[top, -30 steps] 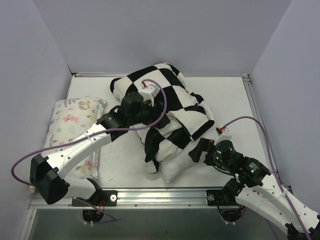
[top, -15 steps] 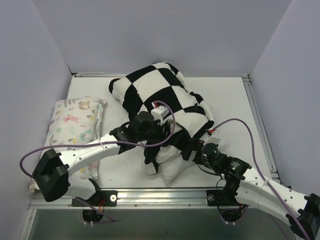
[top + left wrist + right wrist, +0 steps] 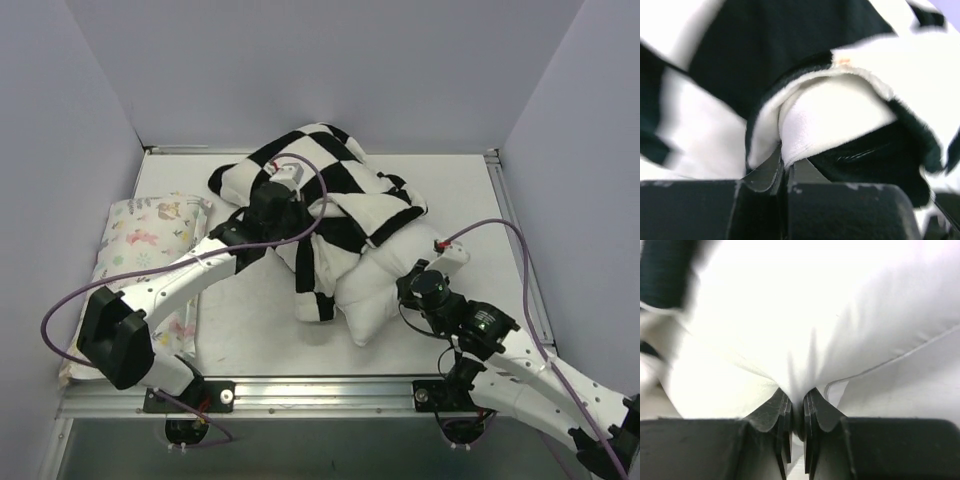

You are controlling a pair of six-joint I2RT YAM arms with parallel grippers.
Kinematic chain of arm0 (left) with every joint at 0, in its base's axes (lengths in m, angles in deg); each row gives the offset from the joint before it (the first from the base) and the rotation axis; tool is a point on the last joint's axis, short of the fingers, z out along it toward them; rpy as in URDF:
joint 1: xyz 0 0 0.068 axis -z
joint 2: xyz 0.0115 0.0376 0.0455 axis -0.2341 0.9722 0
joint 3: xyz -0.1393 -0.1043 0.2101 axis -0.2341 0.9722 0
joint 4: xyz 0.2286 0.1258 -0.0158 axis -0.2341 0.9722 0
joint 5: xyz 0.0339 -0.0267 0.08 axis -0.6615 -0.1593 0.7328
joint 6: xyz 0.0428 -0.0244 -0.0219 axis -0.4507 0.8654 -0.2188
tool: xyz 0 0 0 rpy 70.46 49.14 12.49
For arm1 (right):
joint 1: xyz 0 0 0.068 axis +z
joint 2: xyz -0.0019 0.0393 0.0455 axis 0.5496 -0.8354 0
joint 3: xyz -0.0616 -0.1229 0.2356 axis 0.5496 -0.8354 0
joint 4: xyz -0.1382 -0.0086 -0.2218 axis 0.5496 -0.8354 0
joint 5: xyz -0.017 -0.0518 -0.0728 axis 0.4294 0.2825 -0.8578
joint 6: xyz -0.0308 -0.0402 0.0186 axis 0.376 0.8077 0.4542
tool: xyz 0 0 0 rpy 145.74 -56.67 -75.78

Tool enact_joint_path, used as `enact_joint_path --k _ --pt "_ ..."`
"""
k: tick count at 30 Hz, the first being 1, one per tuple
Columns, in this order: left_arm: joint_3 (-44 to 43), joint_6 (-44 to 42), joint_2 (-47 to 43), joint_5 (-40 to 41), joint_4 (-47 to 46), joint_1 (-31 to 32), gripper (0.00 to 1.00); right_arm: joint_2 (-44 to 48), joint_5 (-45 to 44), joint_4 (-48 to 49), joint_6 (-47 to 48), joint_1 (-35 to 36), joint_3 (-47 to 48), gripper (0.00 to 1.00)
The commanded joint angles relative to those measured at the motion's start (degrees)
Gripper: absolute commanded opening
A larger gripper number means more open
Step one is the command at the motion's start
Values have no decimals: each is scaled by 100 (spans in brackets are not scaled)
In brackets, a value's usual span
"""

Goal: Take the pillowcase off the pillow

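Left gripper (image 3: 785, 167): jaws pressed together, pinching a fold of the pillowcase (image 3: 335, 195). The wrist view shows the white inner side of the fabric caught between the tips, with black squares around it. From above, that gripper sits on the left side of the checkered heap, arm reaching in from the near left.

Right gripper (image 3: 796, 405): jaws nearly together, pinching a tuck of plain white cloth, which is the pillow (image 3: 385, 290). Creases fan out from the pinch point. From above, it is at the pillow's right end, arm coming in from the near right.

Pillowcase: mid-table, bunched and wrinkled over the far and left part of the pillow. One checkered flap hangs down on the near left side onto the table (image 3: 245, 320).

Pillow: same heap, lying at a diagonal. Its near-right part is bare white and sticks out from under the checkered cloth toward the near edge. The far part is covered.

Floral pillow (image 3: 150, 245): flat against the left wall, apart from the heap. The left arm passes over its near right corner.

A purple cable (image 3: 500, 240) loops off the right arm; another one runs along the left arm.
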Motion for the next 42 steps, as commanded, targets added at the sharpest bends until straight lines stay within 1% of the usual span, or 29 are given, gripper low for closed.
enact_joint_path --k 1,3,4,5,6,8,9,10,11,12,14,15,17,18,19,20,21,22,24,25,26,28,29,30,31,33,35,39,42 --pt "-437 148 -21 1043 402 -862 0 599 -737 -1092 384 -484 456 0" --pt "-614 192 76 1219 464 -1198 0 863 -492 -1284 594 -984 562 0" --pt "-675 200 146 1298 473 -1521 0 917 -447 -1364 691 -1134 640 0" --pt "-815 244 286 1369 586 -1672 0 961 -403 -1443 762 -1440 815 0" --pt "-851 314 365 1439 604 -1830 0 988 -393 -1609 902 -1574 930 0" --pt "-895 376 576 1457 631 -2182 0 979 -105 -1681 1069 -1925 1115 0" --pt "-921 394 629 1457 640 -2253 0 918 45 -1716 1166 -2310 1298 0" --pt "-939 385 691 1379 648 -2289 0 874 455 -1716 1315 -2548 1370 0" --pt "-939 350 735 1369 657 -2237 0 830 633 -1716 1395 -2760 1440 0" --pt "-913 272 735 1352 631 -2167 0 743 835 -1708 1456 -3145 1528 0" --pt "-755 192 718 1142 535 -1974 0 584 1387 -1681 1684 -3393 1643 0" --pt "-711 87 727 1045 421 -1746 0 366 1504 -1672 1755 -3490 1695 0" --pt "-579 77 709 1096 394 -1464 0 145 1663 -1681 1957 -3526 1906 1" --pt "-492 112 674 1097 315 -1237 0 5 1724 -1672 2027 -3526 2011 11" --pt "-282 130 630 1097 236 -1139 0 -66 1803 -1672 2098 -3526 2204 39" --pt "-210 165 578 1097 114 -1068 0 -102 1891 -1672 2255 -3518 2327 53" --pt "-131 252 560 1079 69 -1006 0 -189 2179 -1672 2318 -3500 2442 64" --pt "-70 279 551 1036 7 -927 0 -216 2295 -1672 2362 -3456 2617 78" --pt "-8 306 603 974 -64 -874 0 -295 2192 -1646 2467 -3028 2733 85" --pt "1 315 630 965 -72 -830 0 -339 2008 -1629 2528 -2773 2759 90" --pt "-25 315 665 956 -72 -813 0 -400 1780 -1620 2590 -2135 2794 92" --pt "-51 315 683 912 -81 -786 0 -699 1271 -1620 2748 -1578 2777 96" --pt "-69 315 700 904 -72 -760 0 -813 1111 -1611 2784 -1279 2690 98" --pt "-113 297 700 895 -64 -751 0 -1005 944 -1532 2836 -780 2628 98" --pt "-139 288 700 877 -55 -751 0 -1103 525 -1453 2898 -506 2549 100" --pt "-201 271 692 860 -20 -742 0 -1383 258 -1095 3012 -31 2243 100" --pt "-227 271 683 807 7 -742 0 -1647 73 -856 3161 120 2048 100" --pt "-359 218 700 649 121 -733 0 -2473 -68 -189 3206 261 1679 100" --pt "-499 122 691 561 218 -725 0 -2895 -208 32 3188 297 1520 100"
